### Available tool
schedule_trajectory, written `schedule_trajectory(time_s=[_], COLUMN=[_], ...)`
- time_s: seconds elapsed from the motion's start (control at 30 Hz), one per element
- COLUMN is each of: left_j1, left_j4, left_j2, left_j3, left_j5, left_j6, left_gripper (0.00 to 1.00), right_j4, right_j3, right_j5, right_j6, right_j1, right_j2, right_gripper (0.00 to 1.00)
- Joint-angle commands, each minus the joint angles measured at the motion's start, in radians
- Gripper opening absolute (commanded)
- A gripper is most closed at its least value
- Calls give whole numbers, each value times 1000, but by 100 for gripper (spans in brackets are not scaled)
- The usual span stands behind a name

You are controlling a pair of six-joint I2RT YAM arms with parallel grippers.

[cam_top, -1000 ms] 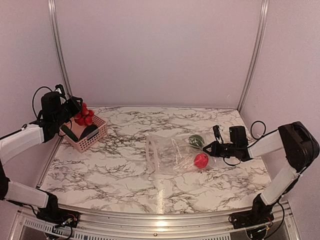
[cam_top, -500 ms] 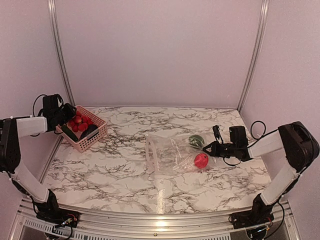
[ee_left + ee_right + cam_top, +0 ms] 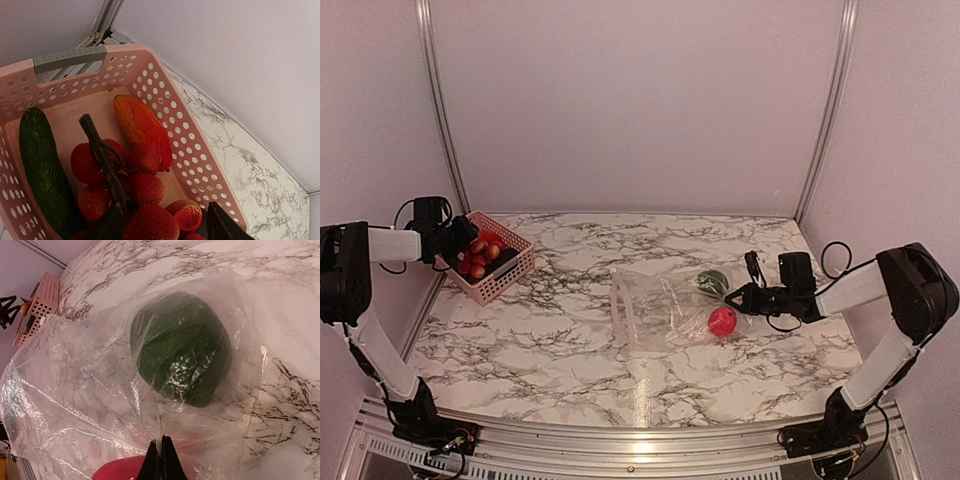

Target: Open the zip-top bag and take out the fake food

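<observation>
The right fingers are pinched shut on the clear, floppy plastic zip-top bag, which lies on the worktop, its long axis running away from them to the whitish zip strip. A dark green round toy fruit and a red toy fruit sit inside, just ahead of them. The left fingers, far off over the pink slatted plastic basket, straddle red toy berries; whether they grip cannot be told.
</observation>
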Motion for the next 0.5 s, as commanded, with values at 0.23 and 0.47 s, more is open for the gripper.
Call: schedule_trajectory(time_s=[0.23,0.47], left_j1=[-63,-227], left_j4=[-22,42], left_j2=[-248,-315], left_j3=[-43,-165], left_j5=[44,88], left_j6=[31,31], left_gripper=[83,76], right_j4=[14,25], right_j3=[6,5], right_j5=[-36,-53], right_j6=[1,2], right_j1=[-11,-10], right_j2=[2,7], right_gripper=[0,0])
